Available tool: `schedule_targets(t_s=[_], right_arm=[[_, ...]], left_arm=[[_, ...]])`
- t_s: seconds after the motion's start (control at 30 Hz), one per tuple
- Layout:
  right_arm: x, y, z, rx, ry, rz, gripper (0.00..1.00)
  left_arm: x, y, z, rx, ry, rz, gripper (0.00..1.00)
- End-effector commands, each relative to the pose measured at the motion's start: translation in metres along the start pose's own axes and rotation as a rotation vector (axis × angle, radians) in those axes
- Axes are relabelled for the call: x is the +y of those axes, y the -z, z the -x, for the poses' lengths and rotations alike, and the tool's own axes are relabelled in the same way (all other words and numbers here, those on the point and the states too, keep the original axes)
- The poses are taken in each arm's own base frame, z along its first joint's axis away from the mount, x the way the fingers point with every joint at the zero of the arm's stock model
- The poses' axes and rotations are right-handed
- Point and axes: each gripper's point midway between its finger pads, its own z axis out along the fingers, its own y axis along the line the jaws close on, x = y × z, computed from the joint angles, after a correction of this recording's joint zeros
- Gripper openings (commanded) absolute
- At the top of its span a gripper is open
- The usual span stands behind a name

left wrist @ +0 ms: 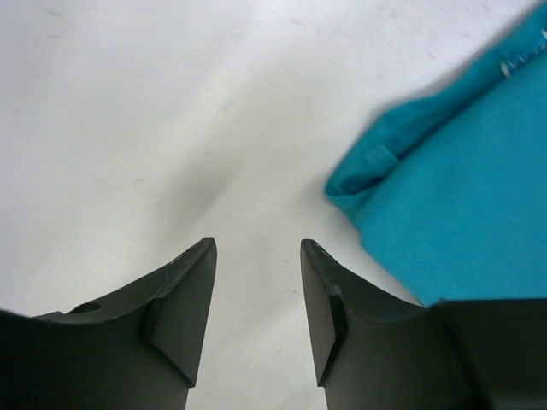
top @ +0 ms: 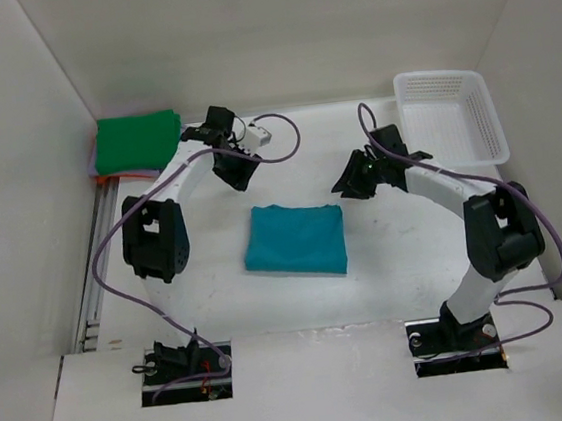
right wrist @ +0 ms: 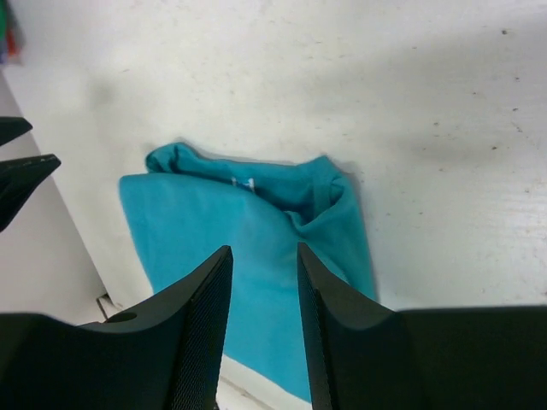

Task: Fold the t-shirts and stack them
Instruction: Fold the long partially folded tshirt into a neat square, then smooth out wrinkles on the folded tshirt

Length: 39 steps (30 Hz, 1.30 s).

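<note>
A teal t-shirt [top: 294,239] lies folded into a rectangle at the middle of the table. A folded green t-shirt [top: 135,143] tops a pile in the far left corner, with an orange edge [top: 121,174] showing beneath it. My left gripper [top: 234,170] hangs open above bare table just beyond the teal shirt's far left corner [left wrist: 461,213], nothing between its fingers [left wrist: 258,248]. My right gripper [top: 353,181] hovers open off the far right corner. In the right wrist view its empty jaws [right wrist: 263,249] frame the teal cloth [right wrist: 197,222].
A white mesh basket [top: 449,115] stands at the far right corner. White walls close in the table on the left, back and right. A metal rail [top: 93,290] runs along the left edge. Purple cables loop off both arms.
</note>
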Motion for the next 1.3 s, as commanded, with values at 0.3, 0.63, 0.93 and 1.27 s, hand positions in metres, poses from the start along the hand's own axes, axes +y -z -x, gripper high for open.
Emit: schedule_targets(t_s=[0.3, 0.63, 0.93, 1.27], right_arm=[[0.021, 0.044, -0.031, -0.087, 0.049, 0.077, 0.05], [0.003, -0.013, -0.028, -0.057, 0.011, 0.006, 0.00], [-0.014, -0.041, -0.016, -0.046, -0.007, -0.031, 0.00], [0.048, 0.016, 0.005, -0.183, 0.065, 0.130, 0.08]], left_arm=[[-0.086, 0.024, 0.007, -0.090, -0.056, -0.124, 0.37], [-0.036, -0.026, -0.005, -0.063, 0.136, -0.042, 0.35], [-0.018, -0.045, -0.016, -0.045, 0.205, -0.018, 0.35], [0.025, 0.027, 0.017, -0.195, 0.194, 0.208, 0.41]])
